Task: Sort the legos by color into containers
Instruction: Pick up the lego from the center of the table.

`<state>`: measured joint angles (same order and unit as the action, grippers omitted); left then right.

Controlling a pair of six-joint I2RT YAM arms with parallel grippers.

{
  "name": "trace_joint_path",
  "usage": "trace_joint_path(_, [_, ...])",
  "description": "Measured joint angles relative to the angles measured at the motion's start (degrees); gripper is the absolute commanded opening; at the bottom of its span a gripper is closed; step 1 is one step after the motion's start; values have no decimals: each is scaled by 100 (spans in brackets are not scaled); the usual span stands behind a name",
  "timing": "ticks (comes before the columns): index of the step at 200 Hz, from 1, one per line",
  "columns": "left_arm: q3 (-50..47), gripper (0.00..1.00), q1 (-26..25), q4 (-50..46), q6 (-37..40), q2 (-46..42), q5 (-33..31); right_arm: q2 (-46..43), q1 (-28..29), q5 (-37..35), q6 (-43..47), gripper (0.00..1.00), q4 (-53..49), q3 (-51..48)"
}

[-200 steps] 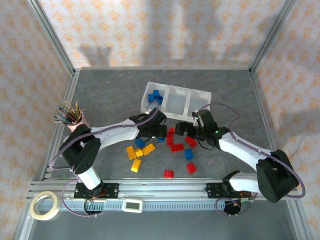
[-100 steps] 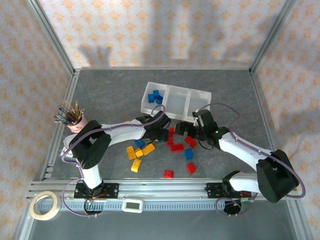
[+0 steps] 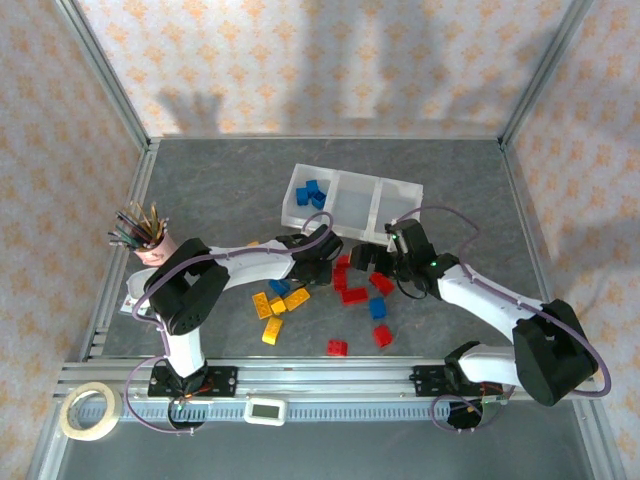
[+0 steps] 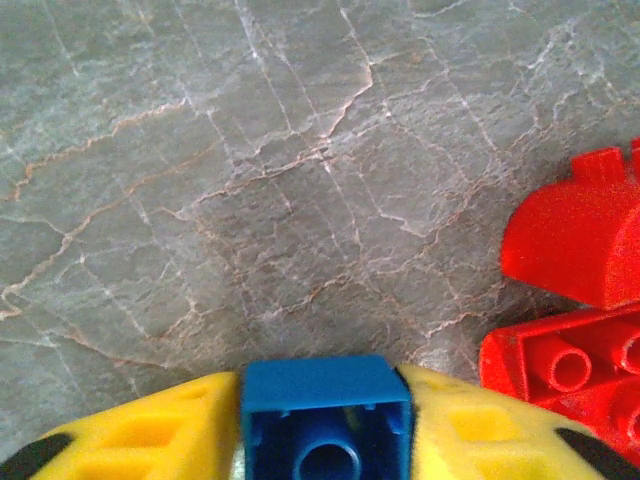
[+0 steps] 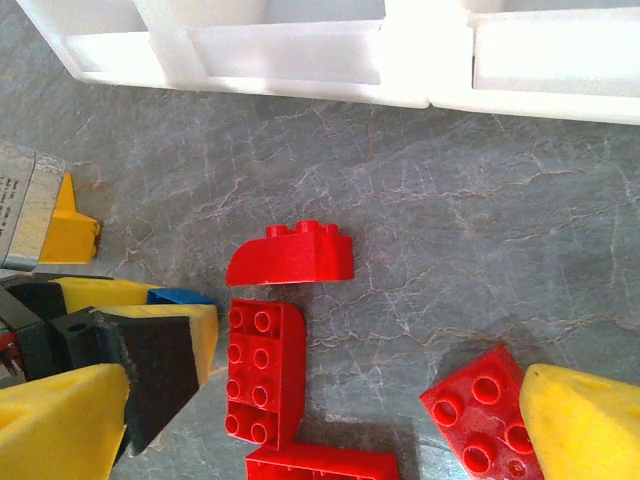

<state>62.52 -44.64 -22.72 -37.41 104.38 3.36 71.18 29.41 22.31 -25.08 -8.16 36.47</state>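
left gripper (image 4: 325, 445) pinching blue lego (image 4: 326, 395), right gripper (image 5: 322, 400) spread

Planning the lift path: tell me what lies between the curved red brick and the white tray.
Nothing. In the right wrist view, the stretch from the curved red brick to the tray is bare grey tabletop.

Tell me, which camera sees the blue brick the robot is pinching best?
The left wrist camera: the blue brick sits close up, hollow side facing it, pinched by the yellow fingers of the left gripper. The right wrist camera catches a blue sliver beside a yellow finger. From the top, the gripper covers it.
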Motion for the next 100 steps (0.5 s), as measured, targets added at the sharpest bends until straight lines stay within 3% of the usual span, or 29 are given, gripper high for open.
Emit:
trace_joint_path(33, [-52,30,0,61,-15,-42,-22,0,0,0,2,100,0,9])
trace_joint_path(100, [-114,29,66,105,-33,-560,-90,0,0,24,-28,100,2,376])
